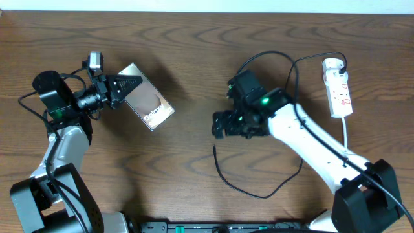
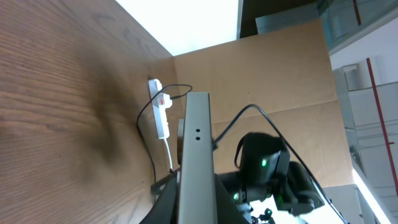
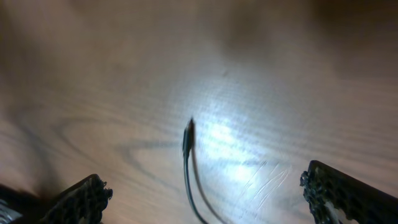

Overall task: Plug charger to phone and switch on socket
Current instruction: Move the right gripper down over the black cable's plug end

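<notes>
The phone (image 1: 152, 107), a flat brown-grey slab with white text, is tilted at the left, and my left gripper (image 1: 129, 85) is shut on its upper end. In the left wrist view its grey edge (image 2: 197, 143) stands between the jaws (image 2: 194, 208). The charger's black cable (image 1: 259, 193) loops across the table, and its plug tip (image 1: 215, 148) lies loose on the wood. My right gripper (image 1: 223, 127) hovers just above the tip, open and empty. In the right wrist view the tip (image 3: 188, 133) lies between the wide-spread fingers (image 3: 211, 196). The white socket (image 1: 339, 88) lies at the far right.
The white adapter (image 1: 332, 64) sits at the socket's far end. The socket's thick white lead (image 1: 347, 133) runs toward the front right. In the left wrist view the socket (image 2: 161, 109) and the right arm (image 2: 267, 165) show ahead, with a cardboard wall (image 2: 261, 68) beyond.
</notes>
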### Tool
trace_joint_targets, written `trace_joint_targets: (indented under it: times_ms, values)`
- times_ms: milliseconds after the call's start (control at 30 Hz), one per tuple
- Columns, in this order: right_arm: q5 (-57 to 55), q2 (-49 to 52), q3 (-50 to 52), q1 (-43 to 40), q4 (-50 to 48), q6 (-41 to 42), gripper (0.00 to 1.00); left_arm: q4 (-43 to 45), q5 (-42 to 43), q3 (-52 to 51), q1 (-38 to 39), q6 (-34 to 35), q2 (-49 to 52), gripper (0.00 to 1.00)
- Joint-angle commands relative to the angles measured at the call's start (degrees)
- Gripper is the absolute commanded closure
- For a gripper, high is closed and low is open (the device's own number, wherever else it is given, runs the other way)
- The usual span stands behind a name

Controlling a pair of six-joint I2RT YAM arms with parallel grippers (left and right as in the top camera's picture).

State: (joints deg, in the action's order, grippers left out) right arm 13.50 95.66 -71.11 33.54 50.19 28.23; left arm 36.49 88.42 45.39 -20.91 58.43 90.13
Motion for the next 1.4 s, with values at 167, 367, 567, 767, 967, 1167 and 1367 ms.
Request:
trace_joint_targets:
  times_ms: [167,367,567,767,967,1167,1367]
  values:
    - [-10.14,-0.39,6.95,7.82,-0.35,10.82,0.07,0.72,1.7,0.26,-0.31,-0.33,-0.26,0.92]
    - [-11.04,-0.37,11.67,10.45,-6.05,17.05,0.23,0.76,1.73,0.26,-1.14,-0.35,-0.26,0.92]
    - [-11.06,0.28,12.41,12.04,-8.26,18.47,0.25,0.72,1.73,0.26,-3.19,-0.33,-0.26,0.93]
    - [-11.85,2.21,12.41,12.98,-8.44,19.74,0.31,0.72,1.73,0.26,-3.45,-0.33,-0.26,0.93]
    - [-11.61,7.17,12.37,13.68,-9.62,20.65,0.36,0.74,1.73,0.26,-3.48,-0.35,-0.26,0.93]
    - [-11.65,7.91,12.28,13.7,-10.71,20.61,0.36,1.33,1.7,0.26,-3.52,-0.37,-0.26,0.93]
    - [-11.89,7.96,12.28,13.7,-10.84,20.55,0.41,1.38,1.7,0.26,-3.56,-0.39,-0.26,0.93]
